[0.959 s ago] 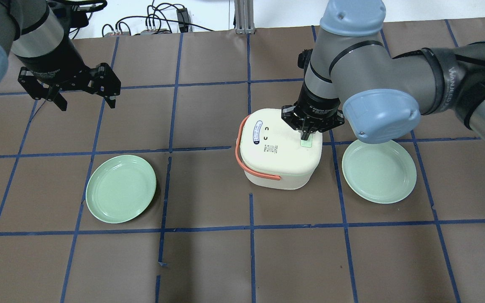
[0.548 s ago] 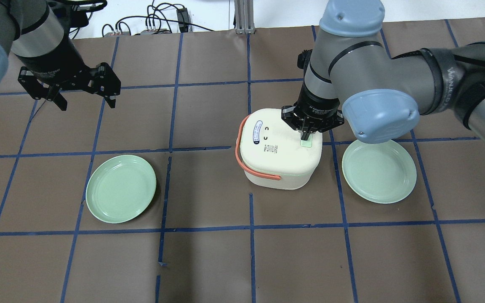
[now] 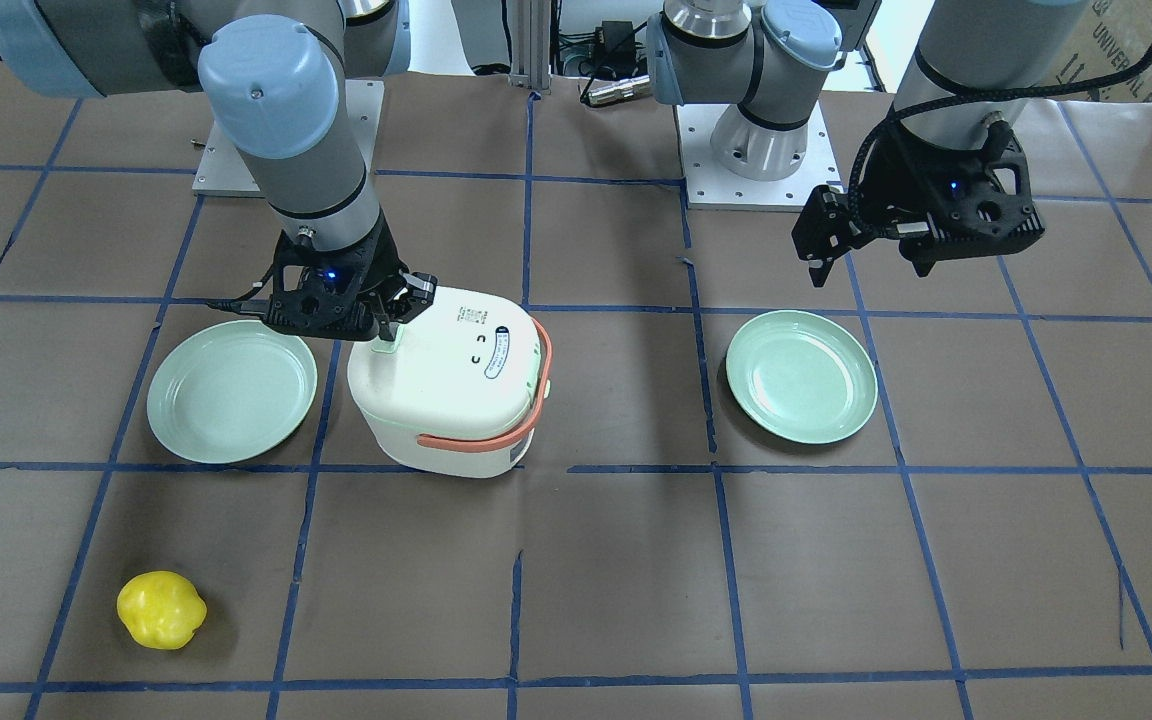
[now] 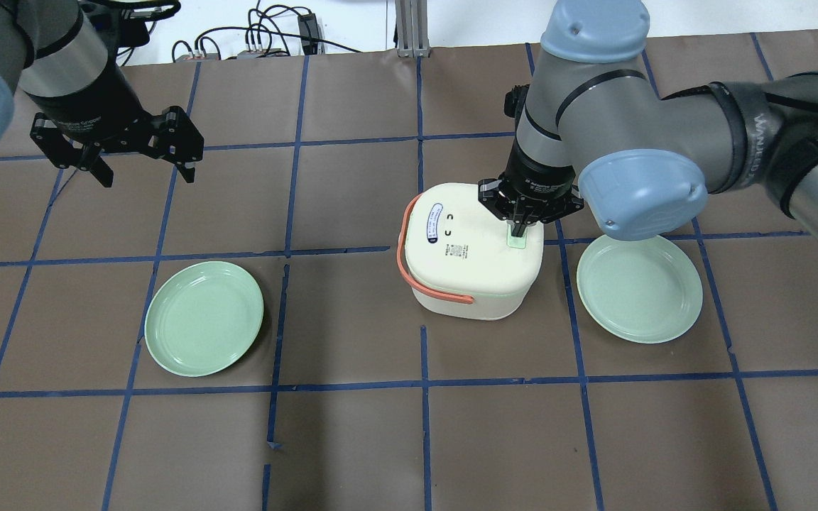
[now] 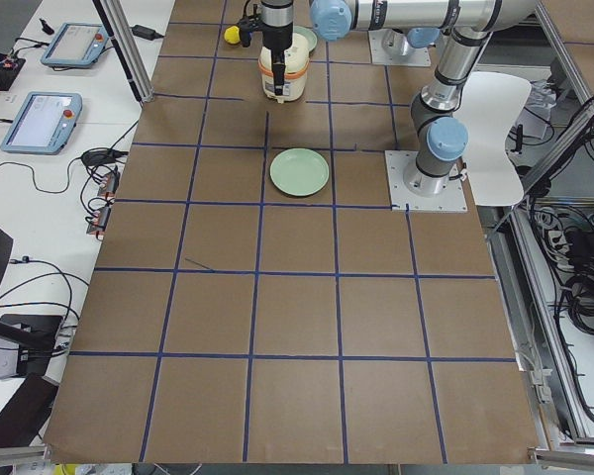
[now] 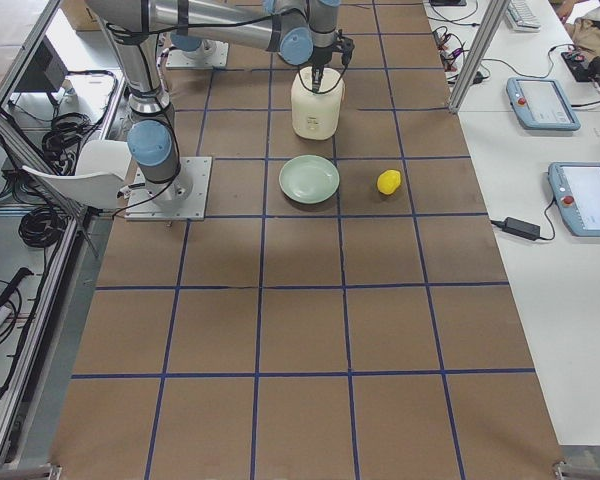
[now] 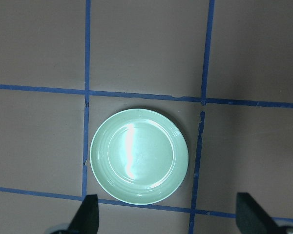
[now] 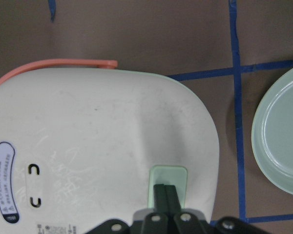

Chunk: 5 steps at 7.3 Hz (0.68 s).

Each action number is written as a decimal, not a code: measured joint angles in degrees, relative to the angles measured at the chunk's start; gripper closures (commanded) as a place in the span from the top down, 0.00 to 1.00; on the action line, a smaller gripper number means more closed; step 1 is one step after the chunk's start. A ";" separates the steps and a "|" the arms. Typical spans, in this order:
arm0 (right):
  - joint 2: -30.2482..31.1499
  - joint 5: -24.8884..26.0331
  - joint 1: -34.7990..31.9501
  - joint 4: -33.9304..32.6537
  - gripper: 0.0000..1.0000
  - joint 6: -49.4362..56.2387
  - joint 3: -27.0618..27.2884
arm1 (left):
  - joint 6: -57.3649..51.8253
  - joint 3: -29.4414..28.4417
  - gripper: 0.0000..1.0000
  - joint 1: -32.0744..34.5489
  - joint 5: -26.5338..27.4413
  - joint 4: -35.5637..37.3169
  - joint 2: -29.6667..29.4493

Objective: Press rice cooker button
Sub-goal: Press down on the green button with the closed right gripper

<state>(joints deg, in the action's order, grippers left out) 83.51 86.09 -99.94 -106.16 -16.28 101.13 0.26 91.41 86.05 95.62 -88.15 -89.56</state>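
Fingers of the right gripper (image 4: pixel 520 231) are pressed together into one narrow tip, and this tip points down at the small pale green rectangular button (image 4: pixel 517 242) on the lid. In the right wrist view the closed fingertips (image 8: pixel 166 191) lie over the lower part of the button (image 8: pixel 169 174) and seem to touch it.

The button sits near one edge of the cream-white rounded plastic rice cooker (image 4: pixel 473 259), on the side turned to the robot's right. The cooker stands upright on the brown paper table with blue tape lines (image 4: pixel 352 440), near the middle. Its orange curved handle (image 4: pixel 409 275) is folded down around the opposite side of the lid.

The left gripper (image 4: pixel 146 174) hangs above the table, well apart from the cooker, with its two fingers spread wide and nothing between them.

One round light green plate (image 4: pixel 640 287) lies just beside the cooker on the robot's right. Another light green plate (image 4: pixel 203 317) lies on the robot's left, below the left gripper's camera. A small yellow lumpy object (image 3: pixel 161 609) lies near the operators' edge of the table.
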 measured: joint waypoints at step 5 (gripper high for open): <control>-0.32 -0.05 0.00 -0.01 0.04 0.00 0.40 | 0.00 0.00 1.00 0.00 0.00 0.00 0.00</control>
<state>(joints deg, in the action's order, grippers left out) 83.19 86.05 -99.93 -106.17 -16.28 101.53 0.26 91.41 86.04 95.63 -88.16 -89.56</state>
